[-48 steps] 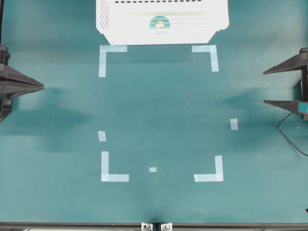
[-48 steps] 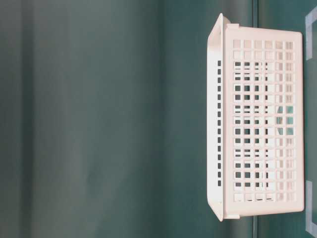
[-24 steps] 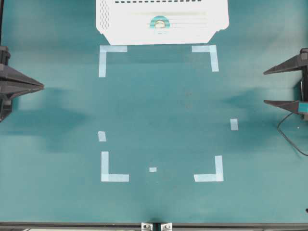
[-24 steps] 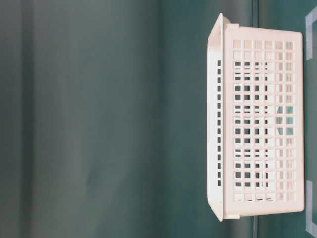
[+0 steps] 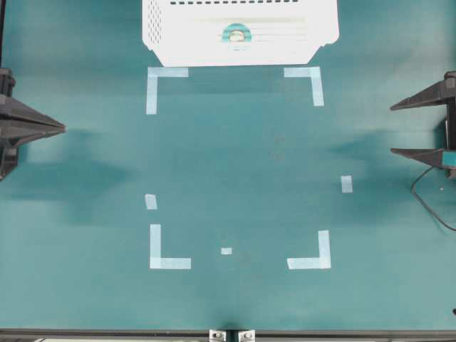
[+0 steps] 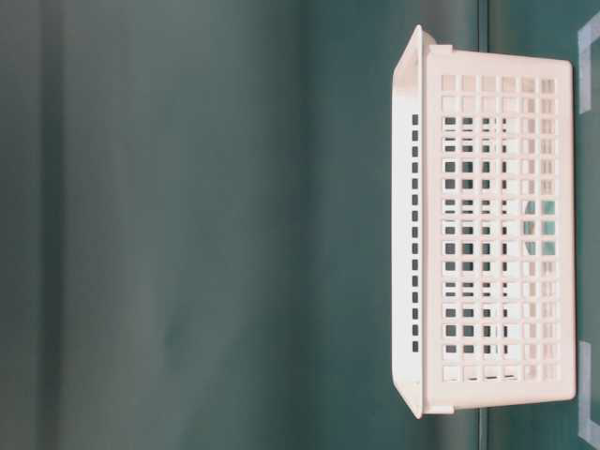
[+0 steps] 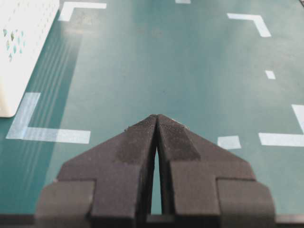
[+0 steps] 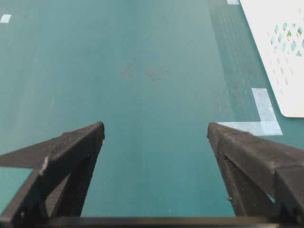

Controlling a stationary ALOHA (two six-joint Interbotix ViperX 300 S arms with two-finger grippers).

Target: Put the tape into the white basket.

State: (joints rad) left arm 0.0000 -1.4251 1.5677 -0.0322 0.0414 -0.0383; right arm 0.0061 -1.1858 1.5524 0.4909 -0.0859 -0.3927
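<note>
The white basket [image 5: 242, 32] is standing alone at the far table [image 5: 242, 157] edge; only flat tape strips [image 5: 167, 75] are lying across my open path.

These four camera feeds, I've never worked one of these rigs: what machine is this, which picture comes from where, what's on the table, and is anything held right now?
It is a two-armed robot at a green table. One picture looks straight down from above. One sits at table height and appears turned sideways, showing the white basket from the side. The other two cameras ride on the wrists, each looking out past its own fingers.

In the overhead view the left gripper is at the left edge, fingers pressed together and holding nothing. The right gripper is at the right edge, fingers spread wide, also holding nothing.

The white basket stands at the far edge, and the tape, a small teal roll, already lies inside it. Flat pale tape strips mark corners on the table.
</note>
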